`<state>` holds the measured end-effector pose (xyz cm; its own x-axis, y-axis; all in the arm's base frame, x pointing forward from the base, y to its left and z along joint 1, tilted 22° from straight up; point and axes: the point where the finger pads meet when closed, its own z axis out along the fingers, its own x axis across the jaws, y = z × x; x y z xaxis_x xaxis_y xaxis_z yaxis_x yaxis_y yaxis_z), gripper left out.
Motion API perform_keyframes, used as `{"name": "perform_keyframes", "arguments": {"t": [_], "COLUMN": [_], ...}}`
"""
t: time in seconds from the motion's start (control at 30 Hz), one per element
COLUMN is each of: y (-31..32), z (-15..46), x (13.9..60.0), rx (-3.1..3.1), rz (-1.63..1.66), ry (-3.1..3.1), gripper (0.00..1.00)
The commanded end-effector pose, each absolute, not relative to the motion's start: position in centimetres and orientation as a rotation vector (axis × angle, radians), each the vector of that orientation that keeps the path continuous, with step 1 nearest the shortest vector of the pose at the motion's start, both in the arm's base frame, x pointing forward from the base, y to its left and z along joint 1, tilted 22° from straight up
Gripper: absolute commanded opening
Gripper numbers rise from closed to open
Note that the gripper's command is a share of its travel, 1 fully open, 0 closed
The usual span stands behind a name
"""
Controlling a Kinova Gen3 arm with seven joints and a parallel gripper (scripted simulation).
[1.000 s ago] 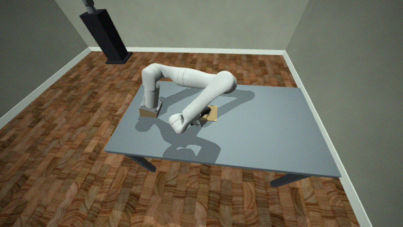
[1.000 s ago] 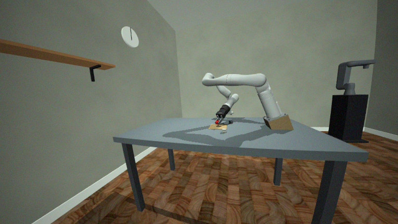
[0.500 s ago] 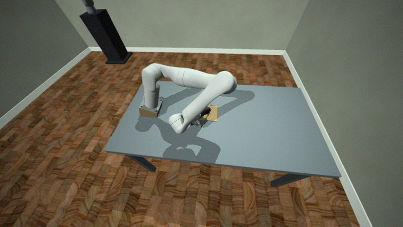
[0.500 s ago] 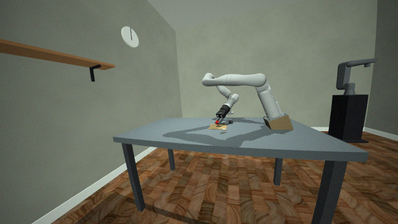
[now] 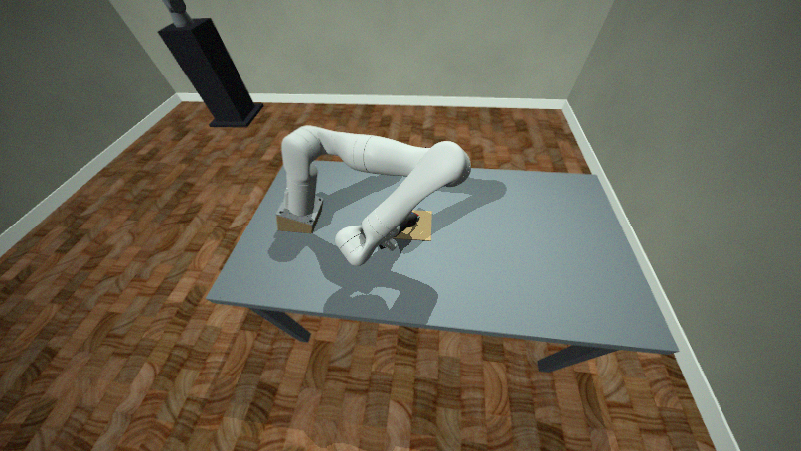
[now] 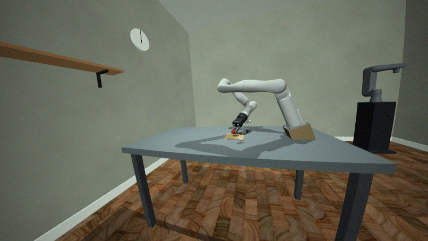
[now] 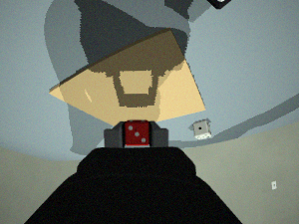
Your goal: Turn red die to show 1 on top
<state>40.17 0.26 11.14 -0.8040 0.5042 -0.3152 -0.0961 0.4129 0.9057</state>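
My gripper (image 7: 137, 130) is shut on the red die (image 7: 137, 132), which shows between the two dark fingers in the wrist view. A face with two or three white pips faces the camera. The gripper holds the die a little above the tan mat (image 7: 129, 86), and its shadow falls on the mat. In the exterior view the red die (image 6: 233, 131) hangs at the fingertips just over the mat (image 6: 234, 136). A small white die (image 7: 201, 127) lies on the table beside the mat.
The arm's base (image 6: 299, 131) stands on a tan block at the table's edge. A black pedestal with a grey fixture (image 6: 374, 119) stands on the floor off the table. In the top view the arm hides most of the mat (image 5: 420, 225).
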Motion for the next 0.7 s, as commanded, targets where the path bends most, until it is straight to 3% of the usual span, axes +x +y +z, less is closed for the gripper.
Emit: {"name": "perform_keyframes", "arguments": {"t": [0.0,0.67], "y": [0.19,0.18], "z": [11.02,10.39], "x": [40.36,40.6], "rx": [0.331,0.331], "rz": [1.398,1.398], "ry": [2.114,2.114], "gripper": [0.49,0.49]}}
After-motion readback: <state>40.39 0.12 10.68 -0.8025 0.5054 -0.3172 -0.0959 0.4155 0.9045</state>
